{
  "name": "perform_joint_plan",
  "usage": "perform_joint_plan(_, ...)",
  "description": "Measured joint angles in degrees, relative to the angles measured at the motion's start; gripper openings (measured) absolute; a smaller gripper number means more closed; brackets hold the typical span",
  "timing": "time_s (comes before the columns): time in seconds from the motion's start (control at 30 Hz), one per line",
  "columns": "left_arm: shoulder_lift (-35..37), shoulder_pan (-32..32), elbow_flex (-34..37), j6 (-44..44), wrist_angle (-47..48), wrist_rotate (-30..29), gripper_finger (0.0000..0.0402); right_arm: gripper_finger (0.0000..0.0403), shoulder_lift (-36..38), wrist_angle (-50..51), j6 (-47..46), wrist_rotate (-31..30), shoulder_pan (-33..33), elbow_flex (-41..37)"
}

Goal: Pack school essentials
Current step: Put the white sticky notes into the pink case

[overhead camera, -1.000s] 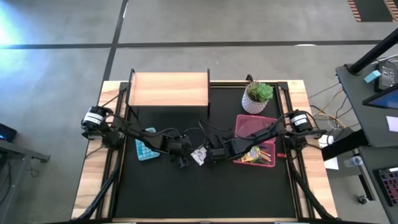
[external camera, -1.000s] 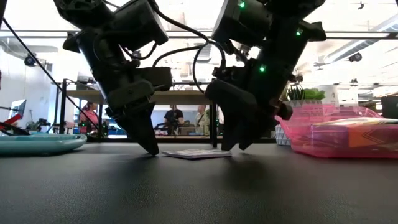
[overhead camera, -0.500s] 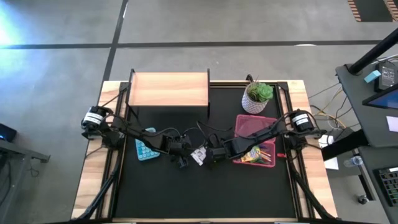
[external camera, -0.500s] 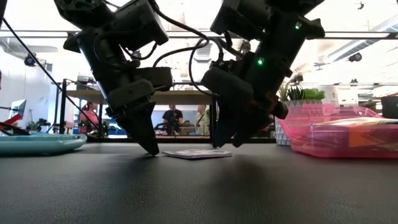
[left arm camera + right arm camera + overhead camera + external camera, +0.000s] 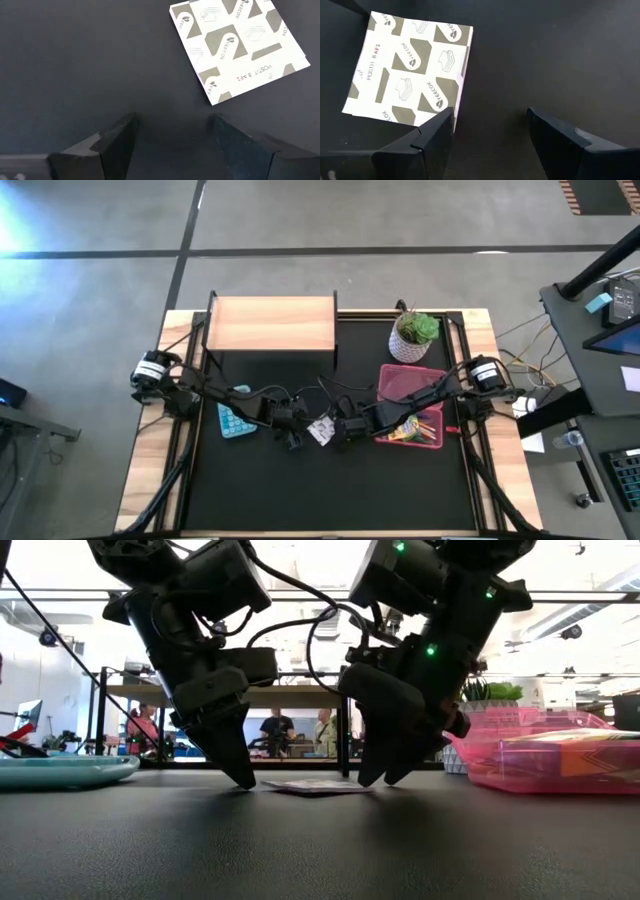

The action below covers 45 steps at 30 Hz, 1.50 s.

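Note:
The small white patterned card lies flat on the black mat at the table's middle; it also shows in the low view. My left gripper is open, fingertips down at the mat just left of the card, apart from it. My right gripper is open, fingertips down at the card's right edge. Pencils, pens and a crayon box lie in the pink bin. My right gripper points down at the mat, with one fingertip standing at the card's near-right corner. Whether that finger touches the card I cannot tell. The card lies flat on the mat.
A teal tray lies left of my left gripper. A wooden box stands at the far left, and a potted plant behind the pink bin. The mat's near half is bare.
My right gripper has swung a little toward the card and back again, staying low beside the card's right edge. The card has stayed flat where it was.

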<state>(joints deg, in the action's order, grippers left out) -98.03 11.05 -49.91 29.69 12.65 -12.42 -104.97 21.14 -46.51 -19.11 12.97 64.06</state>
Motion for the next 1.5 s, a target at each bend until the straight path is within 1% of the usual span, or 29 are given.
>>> perform_joint_plan(0.33, 1.54, 0.22, 0.06, -0.03, 0.41, 3.58, 0.0251, 0.024, 0.12, -0.02, 0.7, -0.52, 0.0, -1.45)
perform_joint_plan(0.5, 1.3, 0.33, 0.06, -1.73, -2.24, 3.53, 0.0251, 0.024, 0.07, -0.49, 0.88, -0.57, 0.0, -1.51)
perform_joint_plan(0.73, 1.26, 0.49, 0.08, -1.79, 1.55, 3.36, 0.0251, 0.024, 2.02, 0.41, 0.94, 0.21, -0.49, -1.67)
perform_joint_plan(0.93, 1.3, 0.59, 0.08, -1.8, 1.86, 3.32, 0.0251, 0.024, 3.66, -0.12, 0.71, 0.04, -0.98, -0.56)
perform_joint_plan(1.03, 1.3, 0.59, 0.08, -1.73, 1.86, 3.31, 0.0251, 0.024, 3.23, -0.62, -0.06, 0.37, -0.87, 0.17)
perform_joint_plan(1.17, 1.3, 0.59, 0.08, -1.7, 1.88, 3.31, 0.0251, 0.024, 2.53, -3.91, -0.1, 0.39, -0.63, 0.32)
perform_joint_plan(1.5, 1.3, 0.63, 0.08, -1.66, 1.63, 3.5, 0.0251, 0.024, -1.63, -3.92, -0.06, 2.19, -0.61, 0.5)
